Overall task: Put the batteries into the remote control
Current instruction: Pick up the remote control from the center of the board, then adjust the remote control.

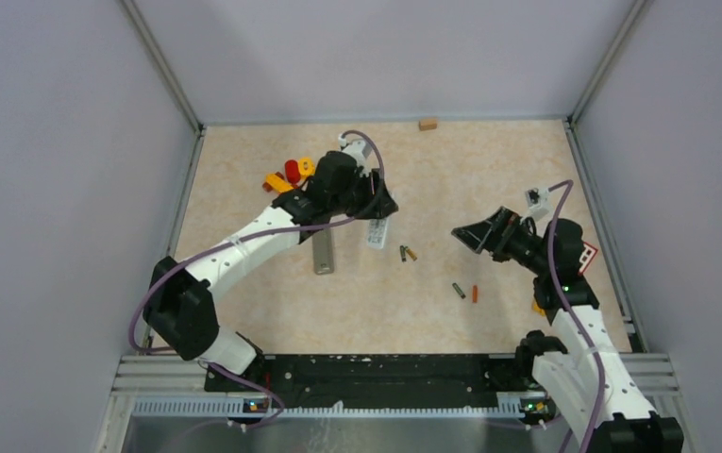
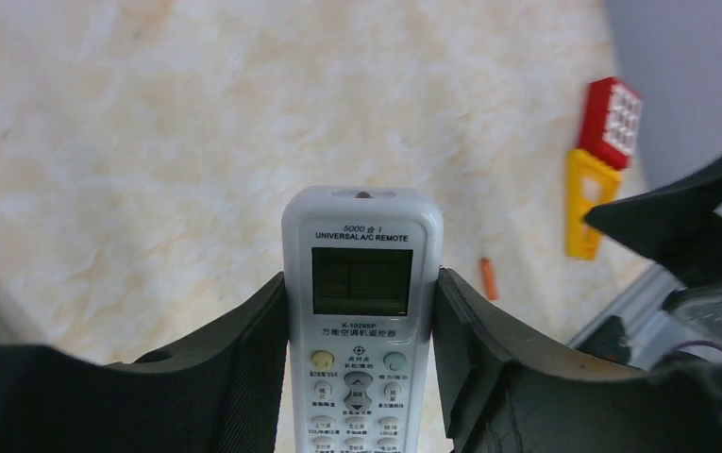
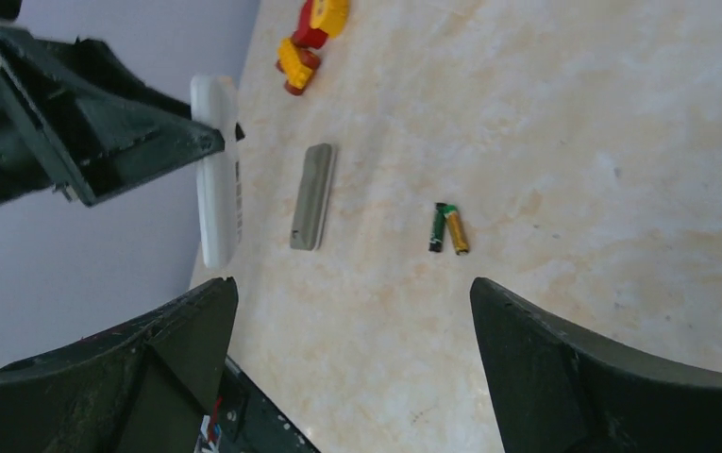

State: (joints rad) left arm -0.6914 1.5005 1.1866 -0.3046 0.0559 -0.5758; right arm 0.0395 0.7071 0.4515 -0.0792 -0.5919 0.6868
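We judge the job to be at its start: the remote is gripped, but no battery has been picked up. The left arm has its jaws closed on the remote's two long sides, with the button face turned to the wrist camera. The back, where we would expect the compartment, is hidden, so we cannot tell whether it is open. Nor can we tell whether the remote's far end touches the surface.

The right arm holds its jaws spread wide and empty above the surface. In its wrist view, a green battery and a yellow battery lie touching, side by side, between the two arms. A second green battery and an orange battery lie nearer the right base, just apart.

The next move, as we see it, is for the right jaws to close on the remote held in the left jaws. We would expect the batteries, smooth little cylinders, to roll. The touching pair leaves little room for a finger between them, so the separated pair may be easier.

The remote is glossy white plastic with a rounded top, a grey screen and rows of small buttons. The surface is flat with beige marbling. A flat grey bar lies beside the remote, and chunky red and yellow blocks sit beyond it.
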